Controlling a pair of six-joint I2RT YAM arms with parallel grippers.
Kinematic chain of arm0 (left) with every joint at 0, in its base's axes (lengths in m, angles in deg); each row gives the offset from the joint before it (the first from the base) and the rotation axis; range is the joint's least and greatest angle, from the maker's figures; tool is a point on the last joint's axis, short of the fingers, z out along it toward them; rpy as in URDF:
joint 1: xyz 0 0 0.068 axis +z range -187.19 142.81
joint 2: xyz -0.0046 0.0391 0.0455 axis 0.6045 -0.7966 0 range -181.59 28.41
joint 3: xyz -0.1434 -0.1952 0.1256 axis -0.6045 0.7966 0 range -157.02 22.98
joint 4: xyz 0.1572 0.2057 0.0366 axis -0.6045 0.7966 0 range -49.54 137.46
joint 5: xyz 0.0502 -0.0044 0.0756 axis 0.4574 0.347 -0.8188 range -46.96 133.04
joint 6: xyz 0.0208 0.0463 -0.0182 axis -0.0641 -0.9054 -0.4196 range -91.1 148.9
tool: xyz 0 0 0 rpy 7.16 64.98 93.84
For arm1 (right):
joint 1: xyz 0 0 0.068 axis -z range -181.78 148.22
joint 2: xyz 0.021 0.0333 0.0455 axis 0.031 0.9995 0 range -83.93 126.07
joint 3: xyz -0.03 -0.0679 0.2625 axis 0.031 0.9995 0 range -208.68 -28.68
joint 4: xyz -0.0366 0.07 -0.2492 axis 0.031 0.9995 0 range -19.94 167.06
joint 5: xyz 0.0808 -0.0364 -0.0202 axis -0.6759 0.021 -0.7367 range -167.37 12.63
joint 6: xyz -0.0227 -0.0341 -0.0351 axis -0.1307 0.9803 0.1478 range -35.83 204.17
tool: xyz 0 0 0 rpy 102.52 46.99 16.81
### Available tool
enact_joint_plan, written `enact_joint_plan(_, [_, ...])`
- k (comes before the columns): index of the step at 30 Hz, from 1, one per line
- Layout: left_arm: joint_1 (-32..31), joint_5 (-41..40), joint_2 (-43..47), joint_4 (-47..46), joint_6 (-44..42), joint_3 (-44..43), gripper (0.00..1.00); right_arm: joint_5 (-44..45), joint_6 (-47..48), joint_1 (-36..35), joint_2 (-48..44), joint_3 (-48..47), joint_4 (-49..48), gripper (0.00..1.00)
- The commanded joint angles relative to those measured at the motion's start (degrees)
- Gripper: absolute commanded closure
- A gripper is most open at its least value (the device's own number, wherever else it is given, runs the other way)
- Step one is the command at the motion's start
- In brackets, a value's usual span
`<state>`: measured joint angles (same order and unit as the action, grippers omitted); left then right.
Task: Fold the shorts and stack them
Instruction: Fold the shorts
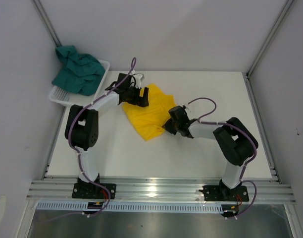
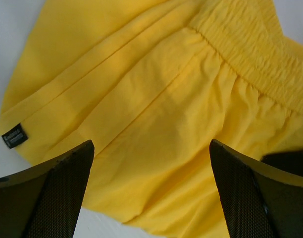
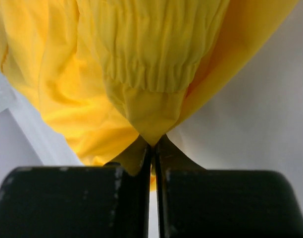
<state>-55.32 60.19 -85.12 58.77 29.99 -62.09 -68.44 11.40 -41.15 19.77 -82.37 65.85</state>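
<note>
Basket (image 1: 62, 99) at the far-left table corner: white mesh, with the teal shorts (image 1: 79, 69) bunched in it, unfolded, and some fabric draped over the rim toward the wall.

Left gripper (image 2: 151, 144) is seen from above just right of the basket, at the far-left edge of the yellow shorts (image 1: 149, 116). Its jaws are spread wide in the wrist view. Nothing is clamped between them; only yellow cloth is seen beneath. Whether the fingers touch the fabric cannot be told. A small dark label (image 2: 15, 135) is sewn at the hem, left side of that view. The gathered elastic waistband (image 2: 250, 44) runs across the upper right.

Yellow shorts are laid crumpled on the white table (image 1: 191, 158), roughly centre, between the two grippers and well apart from the teal pair. Neither pair is folded and nothing is stacked.

Right gripper (image 3: 152, 146) is placed at the right edge of the yellow shorts. Its jaws are pressed together, and a pinch of yellow fabric is caught at the tips, just below the waistband elastic. Cloth is seen fanning out from the pinch point in the right wrist view.
</note>
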Motion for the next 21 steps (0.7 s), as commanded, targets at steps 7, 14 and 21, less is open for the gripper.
enact_joint_plan(7, [0.55, -2.03, 15.26, -8.19, 9.19, 12.55, 0.01, -16.15, 49.11, 19.32, -1.85, -1.84, 17.69, 0.97])
enact_joint_plan(14, [-1.64, -6.67, 11.34, -8.38, 8.06, 8.9, 0.04, -9.38, 57.47, 20.39, 7.12, -14.67, 23.1, 0.92])
enact_joint_plan(21, [-3.49, -6.07, 0.89, -4.16, 5.07, -4.03, 0.14, -7.87, 60.38, 19.16, 8.62, -17.5, 22.93, 0.91])
